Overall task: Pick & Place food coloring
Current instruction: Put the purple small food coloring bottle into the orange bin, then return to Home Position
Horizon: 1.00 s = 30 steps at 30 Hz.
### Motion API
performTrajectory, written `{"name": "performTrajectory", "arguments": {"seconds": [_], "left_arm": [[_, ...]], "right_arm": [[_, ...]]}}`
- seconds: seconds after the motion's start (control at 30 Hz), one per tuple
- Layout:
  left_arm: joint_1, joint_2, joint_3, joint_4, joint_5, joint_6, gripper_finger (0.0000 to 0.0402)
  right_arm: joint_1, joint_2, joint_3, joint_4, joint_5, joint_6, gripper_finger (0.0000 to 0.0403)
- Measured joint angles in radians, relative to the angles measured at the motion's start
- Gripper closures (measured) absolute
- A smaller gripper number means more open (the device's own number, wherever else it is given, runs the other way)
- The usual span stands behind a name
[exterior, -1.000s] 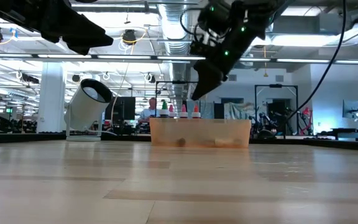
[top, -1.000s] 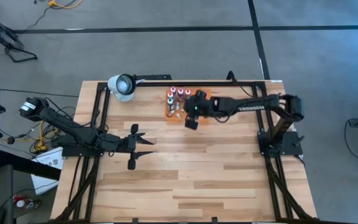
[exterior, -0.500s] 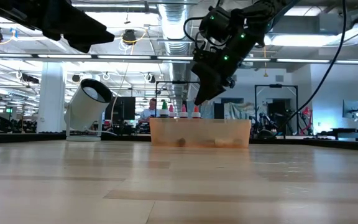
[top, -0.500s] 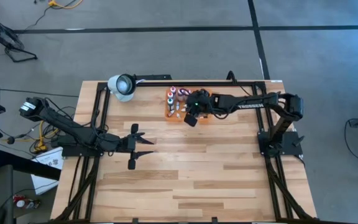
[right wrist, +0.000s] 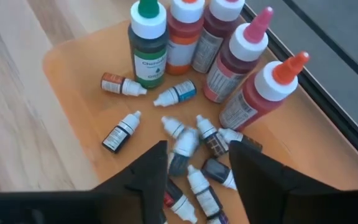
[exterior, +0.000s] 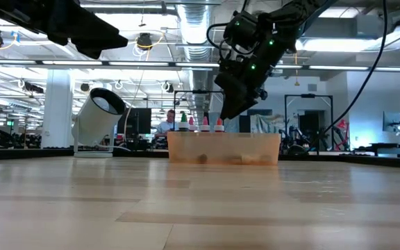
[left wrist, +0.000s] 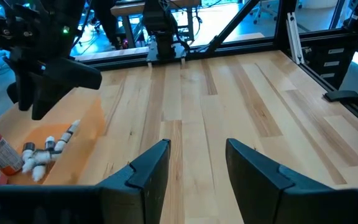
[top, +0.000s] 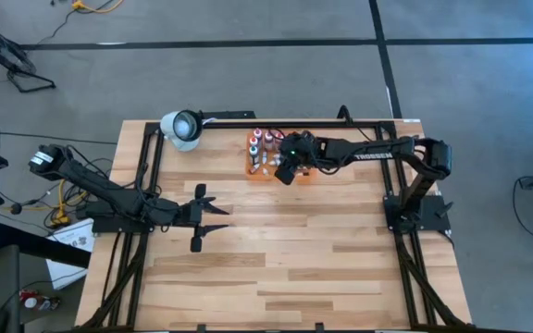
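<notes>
Over the last second I've swung the right gripper [top: 286,172] back from the near edge of the orange tray [right wrist: 73,56] to hang above the little bottles [right wrist: 185,146] lying in it. Its fingers [right wrist: 145,177], shut a moment ago, now stand apart over them, holding nothing.

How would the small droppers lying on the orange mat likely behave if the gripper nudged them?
The droppers lie on their sides, round-bodied, so they would probably roll or skid across the orange mat. They lie close together, so pushing one likely shifts its neighbours. They look tiny and light, probably easy to knock aside.
</notes>
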Motion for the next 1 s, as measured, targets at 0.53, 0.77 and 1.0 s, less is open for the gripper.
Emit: {"name": "performTrajectory", "arguments": {"seconds": [0.53,0.77,1.0], "left_arm": [[0.0,0.0,0.0,0.018,-0.392,-0.069,0.0248],[0.146,0.0,0.0,0.248,-0.049,0.183,0.0248],[0.386,-0.026,0.0,0.272,0.15,0.192,0.0248]], "right_arm": [[0.193,-0.049,0.0,-0.057,-0.071,-0.268,0.0183],[0.209,-0.165,0.001,-0.04,-0.059,-0.265,0.0194],[0.245,-0.329,-0.036,-0.054,-0.071,-0.279,0.0206]]}}
